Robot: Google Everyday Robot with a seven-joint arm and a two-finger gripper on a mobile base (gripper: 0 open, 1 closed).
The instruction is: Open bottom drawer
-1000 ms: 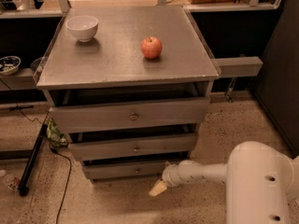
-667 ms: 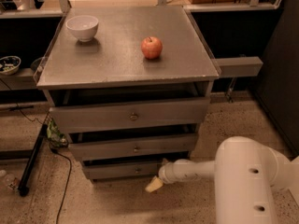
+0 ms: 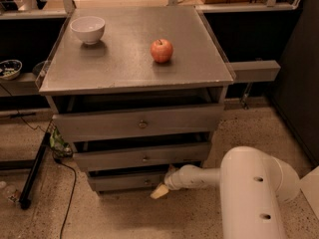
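Observation:
The grey cabinet has three drawer fronts. The bottom drawer point(image 3: 124, 182) is the lowest and slimmest, with a small round knob point(image 3: 146, 181) at its centre; its right part is hidden behind my arm. My white arm reaches in from the lower right, and the gripper point(image 3: 160, 190) sits just right of and slightly below that knob, close against the drawer front.
A white bowl point(image 3: 87, 29) and a red apple point(image 3: 162, 51) rest on the cabinet top point(image 3: 119, 63). The top drawer point(image 3: 139, 123) and middle drawer point(image 3: 142, 157) stick out slightly. A black pole point(image 3: 35, 171) and cable lie on the floor to the left. A dark wall stands at right.
The arm has moved a little left, bringing the gripper from slightly farther right to just beside the bottom drawer's knob.

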